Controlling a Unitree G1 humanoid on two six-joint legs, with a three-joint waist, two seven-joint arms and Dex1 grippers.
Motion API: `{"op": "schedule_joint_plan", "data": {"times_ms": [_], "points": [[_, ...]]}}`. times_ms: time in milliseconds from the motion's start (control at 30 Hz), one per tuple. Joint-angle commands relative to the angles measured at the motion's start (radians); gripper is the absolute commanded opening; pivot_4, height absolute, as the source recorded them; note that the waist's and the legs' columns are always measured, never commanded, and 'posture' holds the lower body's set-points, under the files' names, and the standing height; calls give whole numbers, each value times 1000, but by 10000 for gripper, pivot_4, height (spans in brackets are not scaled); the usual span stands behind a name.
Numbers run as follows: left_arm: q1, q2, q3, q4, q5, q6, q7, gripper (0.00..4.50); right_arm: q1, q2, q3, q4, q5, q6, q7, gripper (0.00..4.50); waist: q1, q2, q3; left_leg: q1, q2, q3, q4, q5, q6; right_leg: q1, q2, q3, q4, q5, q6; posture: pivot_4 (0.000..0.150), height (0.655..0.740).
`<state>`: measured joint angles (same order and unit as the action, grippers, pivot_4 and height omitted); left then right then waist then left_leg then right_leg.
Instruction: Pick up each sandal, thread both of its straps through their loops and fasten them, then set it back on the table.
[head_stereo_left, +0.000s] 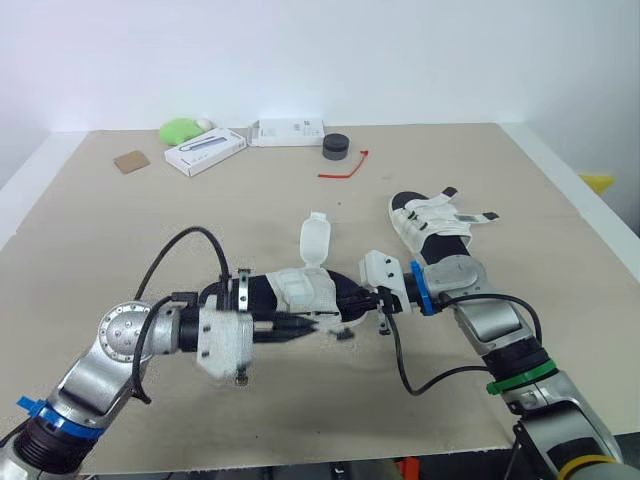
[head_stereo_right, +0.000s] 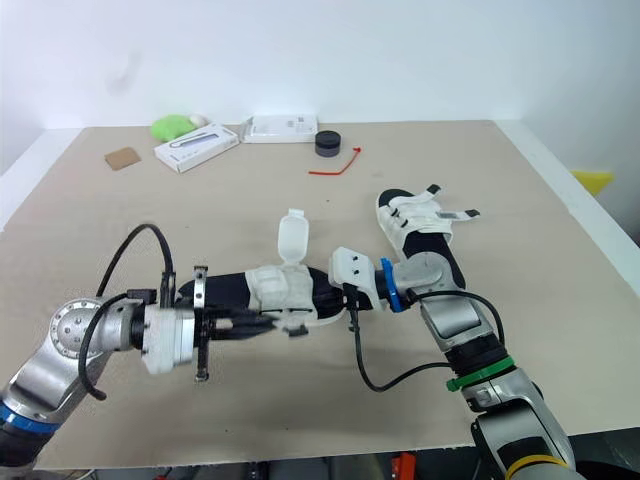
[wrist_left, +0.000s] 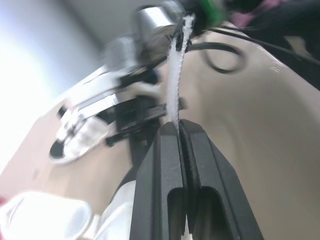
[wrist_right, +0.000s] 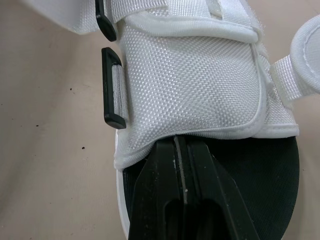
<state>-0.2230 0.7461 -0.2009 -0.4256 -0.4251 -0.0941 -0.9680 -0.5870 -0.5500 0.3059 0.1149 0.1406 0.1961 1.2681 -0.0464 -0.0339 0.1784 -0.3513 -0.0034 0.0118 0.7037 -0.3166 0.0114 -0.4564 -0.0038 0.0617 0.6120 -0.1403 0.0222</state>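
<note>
Left hand: it (wrist_left: 178, 125) was low over the front of the bench (head_stereo_left: 120, 230), fingers pinching a thin white strap (wrist_left: 174, 75) that ran out past their tips.
Right hand: it (wrist_right: 182, 142) met the same shoe from the opposite end. The fingers were pressed together with their tips against the edge of the white mesh band (wrist_right: 190, 75). I could not tell whether anything lay between them.
Near sandal: black-soled and white, it (head_stereo_left: 290, 290) lay lengthwise between the two hands, one padded flap (head_stereo_left: 315, 240) standing up.
Loop: a black loop (wrist_right: 112, 87) sat at the side of the band.
Far sandal: it (head_stereo_left: 430, 225) lay on the bench just beyond the right arm, its strap ends sticking out sideways.
Back of bench: I saw a red zip tie (head_stereo_left: 345, 170), a black puck (head_stereo_left: 336, 147), two white boxes (head_stereo_left: 205, 152) and a green lump (head_stereo_left: 180, 130).
</note>
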Motion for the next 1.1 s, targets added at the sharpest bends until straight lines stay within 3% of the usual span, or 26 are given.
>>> {"op": "schedule_joint_plan", "data": {"times_ms": [33, 167, 300, 533, 800, 1100], "points": [[-40, -27, 34, -10, -94, 168, 35, 184, -8, -6, -1, -10, 1, -4, 10, 0, 1, 0, 0, 0, 0, 0, 0, 0, 0, 0, 0, 0, 0, 0, 0, 1500, 7400], [-120, -72, 66, -10, -241, 397, 97, 184, -4, -10, -2, -15, 1, -3, 9, 0, 1, 0, 0, 0, 0, -1, 0, 0, 0, 0, 0, 0, 0, 0, 0, 1500, 7400], [-209, -132, 139, 48, -469, 670, 218, 184, 0, -11, -1, -19, 1, -3, 7, 0, 1, 0, 0, 0, 0, -1, 0, 0, 0, 0, 0, 0, 0, 0, 0, 1500, 7400], [-254, -177, 244, 122, -696, 922, 320, 184, 4, -11, -2, -24, 2, -4, 4, 0, 0, 0, 0, -1, -1, -3, 0, 0, 0, 0, 0, 0, 0, 0, 0, 1500, 7400], [-239, -230, 351, 223, -807, 1043, 431, 184, 9, -13, -3, -30, 3, -4, 1, 0, 1, 0, 0, 0, -1, -3, 0, 1, -1, 0, 0, 0, 1, 1, -1, 1500, 7400], [-179, -216, 385, 258, -775, 1090, 439, 184, 9, -12, 0, -31, 4, -5, 2, 0, 1, -1, 0, 0, -1, -3, 0, 1, -2, 0, 0, 0, 0, 1, -1, 1500, 7400]]}}
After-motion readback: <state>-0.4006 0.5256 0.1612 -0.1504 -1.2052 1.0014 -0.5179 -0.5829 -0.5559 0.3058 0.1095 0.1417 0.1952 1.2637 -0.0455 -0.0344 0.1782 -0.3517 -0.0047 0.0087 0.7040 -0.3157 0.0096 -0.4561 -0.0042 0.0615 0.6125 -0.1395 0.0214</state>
